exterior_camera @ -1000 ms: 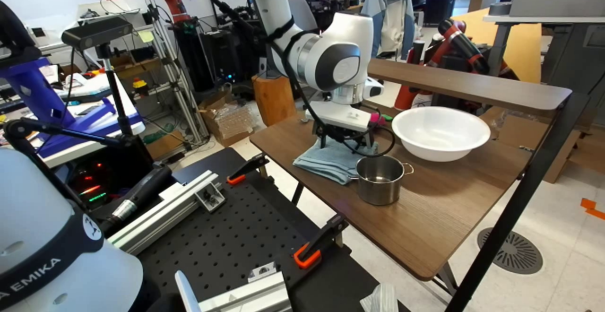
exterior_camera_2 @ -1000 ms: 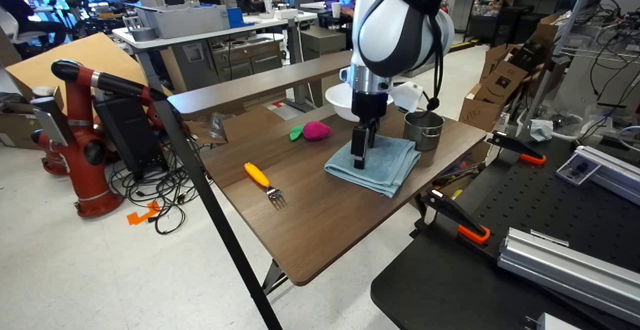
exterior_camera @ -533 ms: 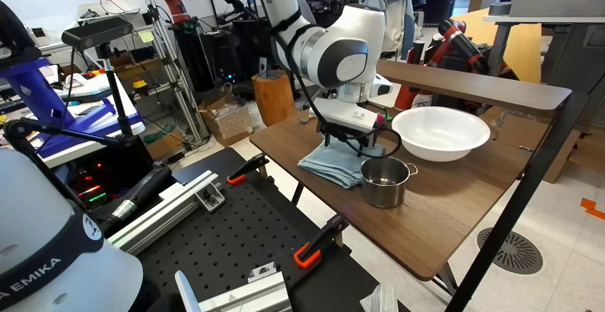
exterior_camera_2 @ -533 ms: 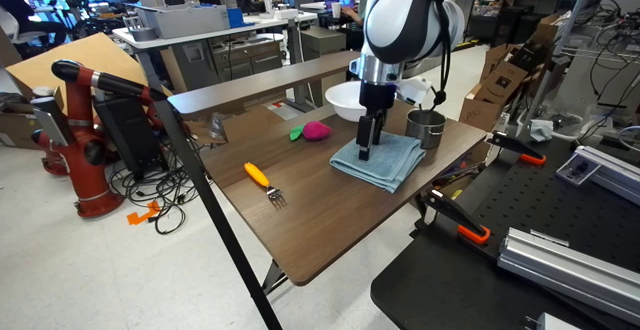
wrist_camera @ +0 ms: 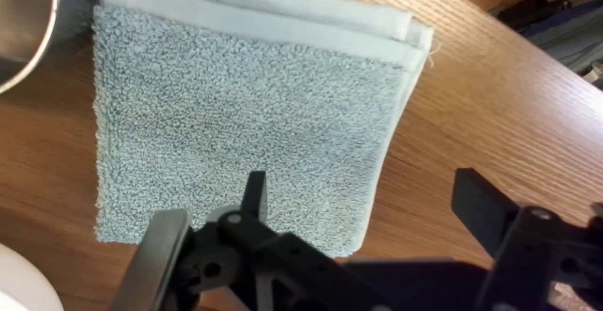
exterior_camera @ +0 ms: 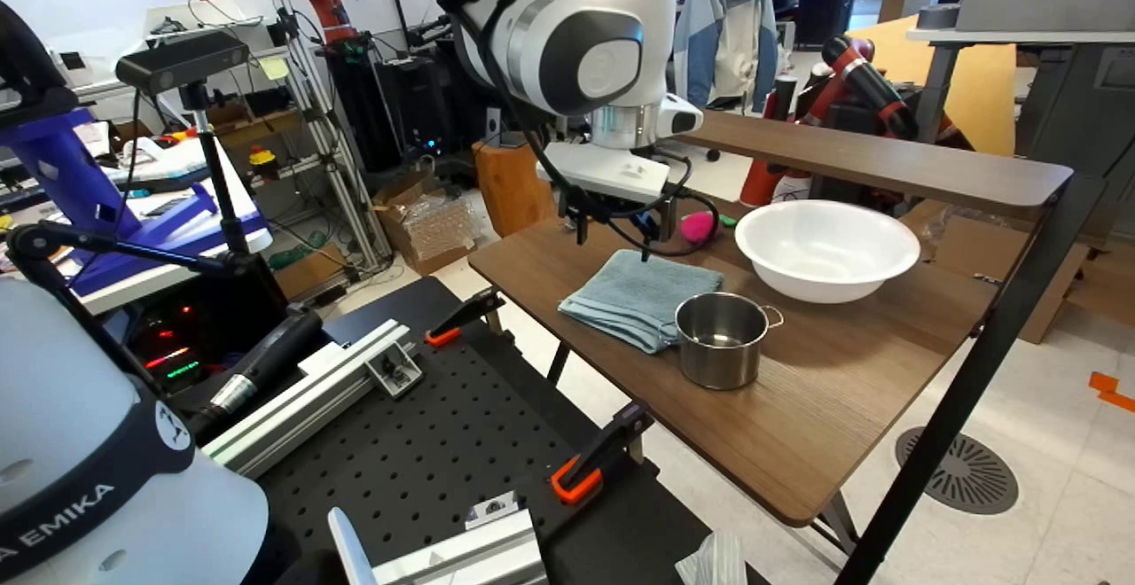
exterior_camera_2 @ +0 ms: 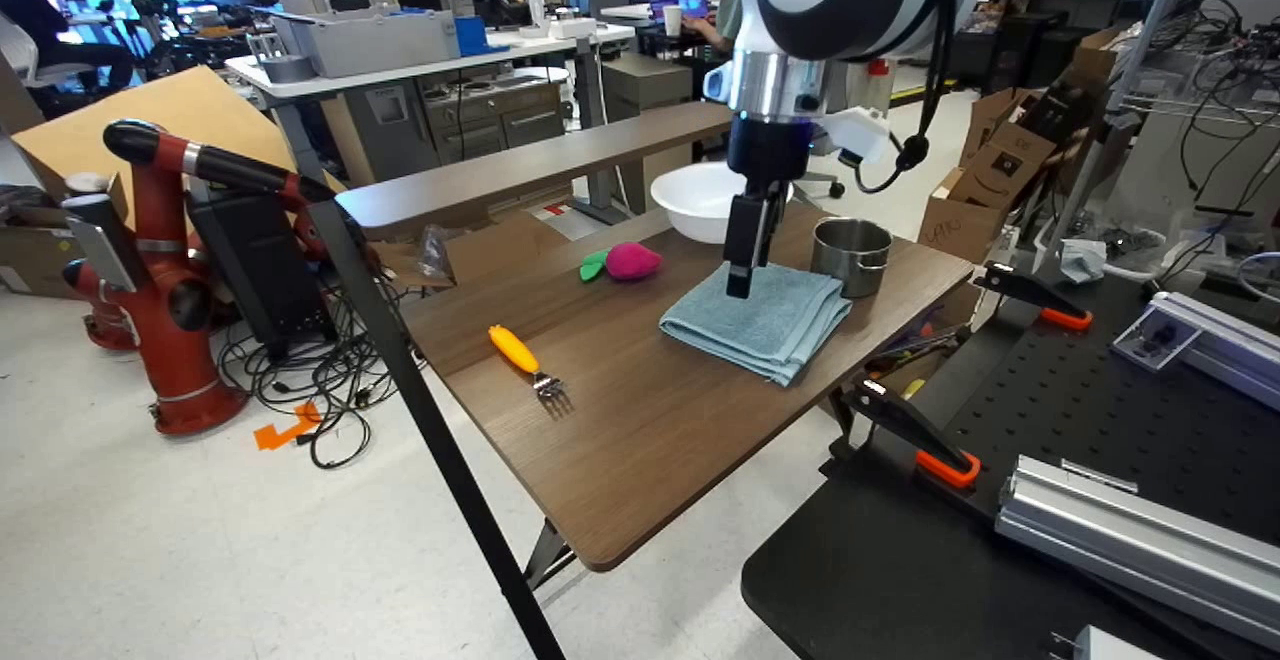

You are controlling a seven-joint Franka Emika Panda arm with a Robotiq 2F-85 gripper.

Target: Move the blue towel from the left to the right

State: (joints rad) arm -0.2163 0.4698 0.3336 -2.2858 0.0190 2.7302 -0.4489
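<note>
The blue towel, folded roughly square, lies flat on the brown table in both exterior views and fills the middle of the wrist view. My gripper is open and empty. It hovers above the towel's far part in both exterior views. In the wrist view the gripper's fingertips are wide apart. One finger is over the towel and the other is over bare wood beyond its edge.
A small metal pot stands right beside the towel. A white bowl stands behind the pot. A pink toy with green leaves and an orange-handled fork lie on the table. A raised shelf runs along the table's back.
The towel and pot shifted slightly to the right in an exterior view between one second and half a second ago. My gripper has since risen off the towel, which stays on the table.
</note>
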